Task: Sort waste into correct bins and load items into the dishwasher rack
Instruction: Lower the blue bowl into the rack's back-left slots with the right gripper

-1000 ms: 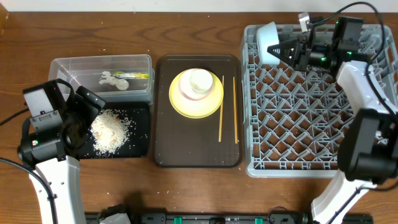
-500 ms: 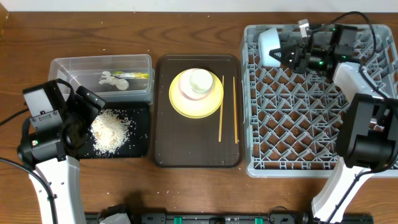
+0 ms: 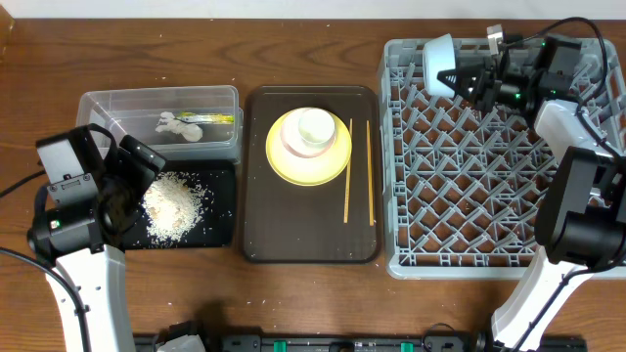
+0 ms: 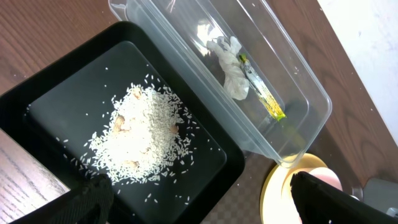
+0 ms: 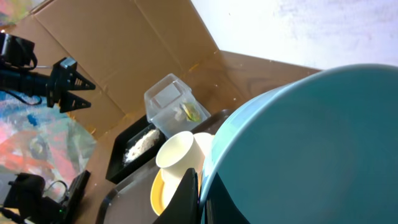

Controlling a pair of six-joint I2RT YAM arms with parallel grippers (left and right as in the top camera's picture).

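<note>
Right end effector (image 5: 198,196) grips pale blue bowl (image 5: 311,143); only wrist view shows rim pinch.

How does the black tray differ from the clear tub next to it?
The black tray is opaque and shallow; the clear tub is see-through and deeper. The black tray holds rice-like crumbs; the clear tub holds a crumpled white paper scrap and a yellow-green wrapper. Both are rectangular and similar in width.
</note>
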